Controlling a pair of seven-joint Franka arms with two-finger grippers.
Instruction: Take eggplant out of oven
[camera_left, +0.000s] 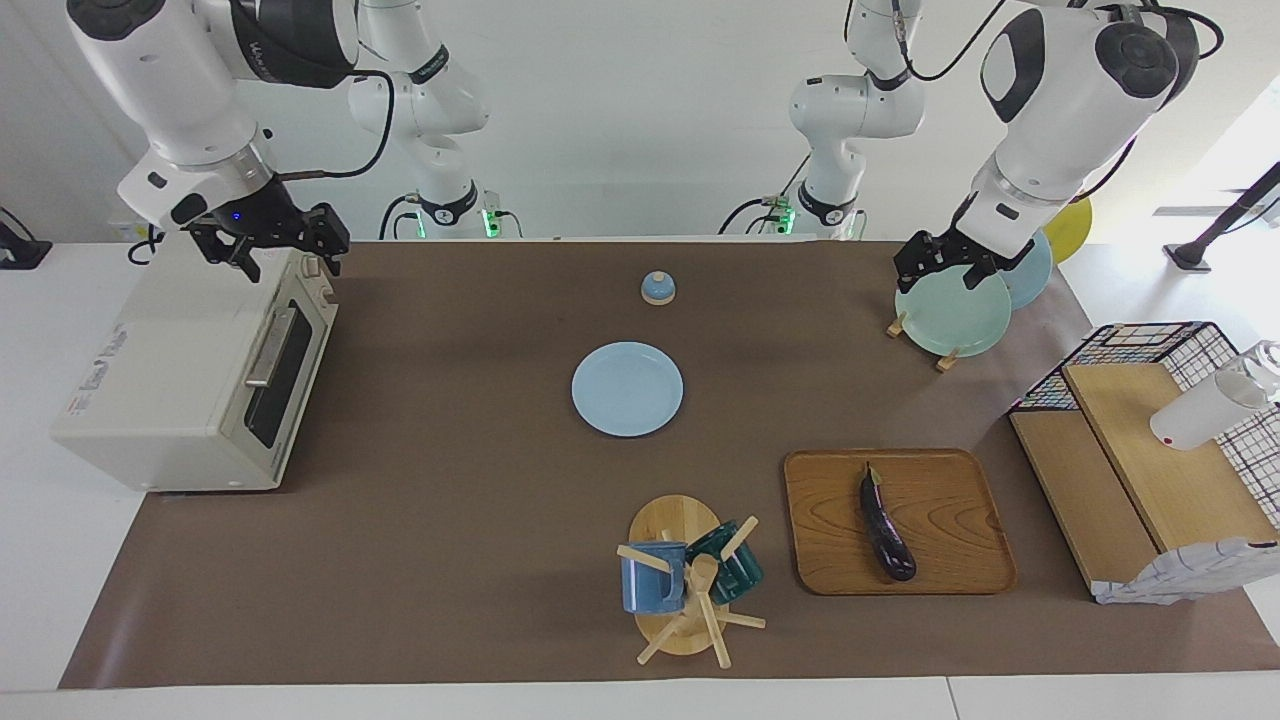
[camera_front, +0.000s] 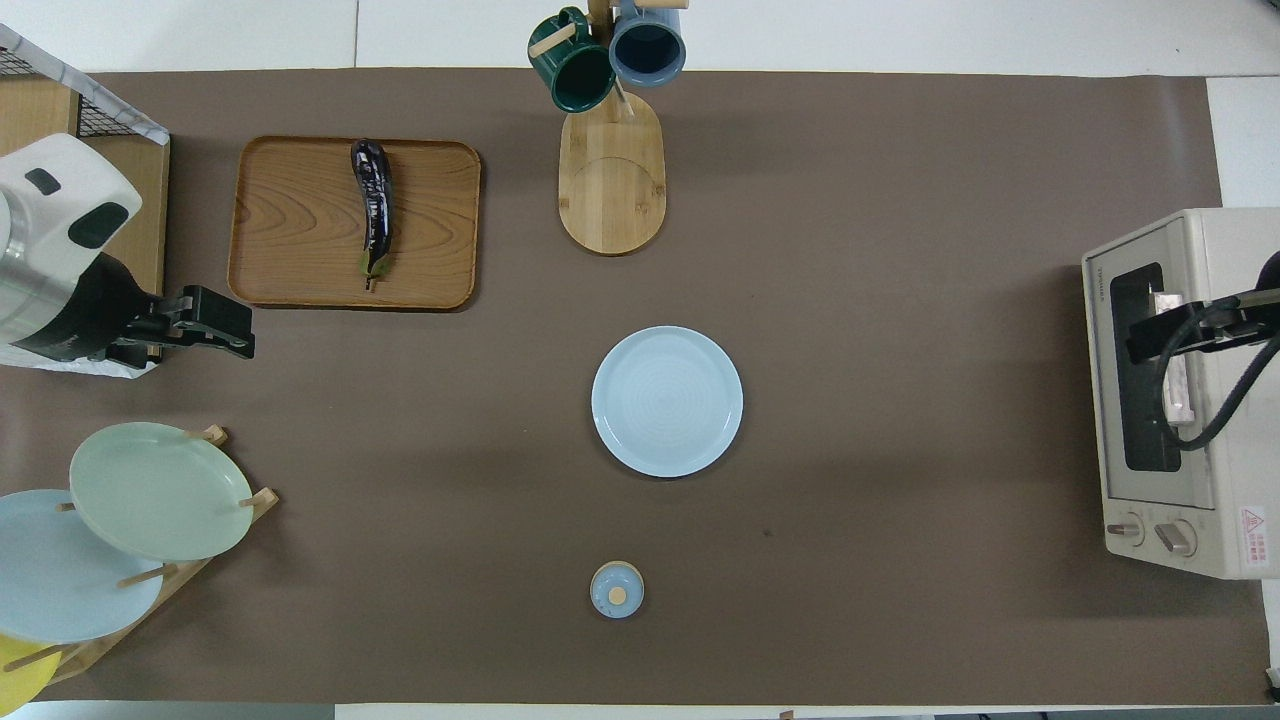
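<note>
The brown-covered table (camera_left: 450, 560) carries the oven (camera_left: 190, 380), wooden tray (camera_left: 940, 560), blue plate (camera_left: 627, 389) and mug stand (camera_left: 672, 520).

- We see broad bare brown mat (camera_left: 450, 520) across the lower left of the facing view, between the oven (camera_left: 190, 370) and the mug rack (camera_left: 685, 580); open passage there.
- Centre frame: only the blue plate (camera_left: 627, 389) and, above it, a small domed lid (camera_left: 657, 288), both low.
- Oven door shut; right gripper (camera_left: 268, 243) hangs over the oven's top corner, upper left.
- Right of centre, the wooden tray (camera_left: 950, 530) with the eggplant (camera_left: 885, 525) lies uncovered from above.
- Mug rack pegs stick up beside the tray.
- Upper right: left gripper (camera_left: 950, 262) hangs over the plate stand (camera_left: 955, 310); wire basket (camera_left: 1150, 345) and boards crowd the right edge.
</note>
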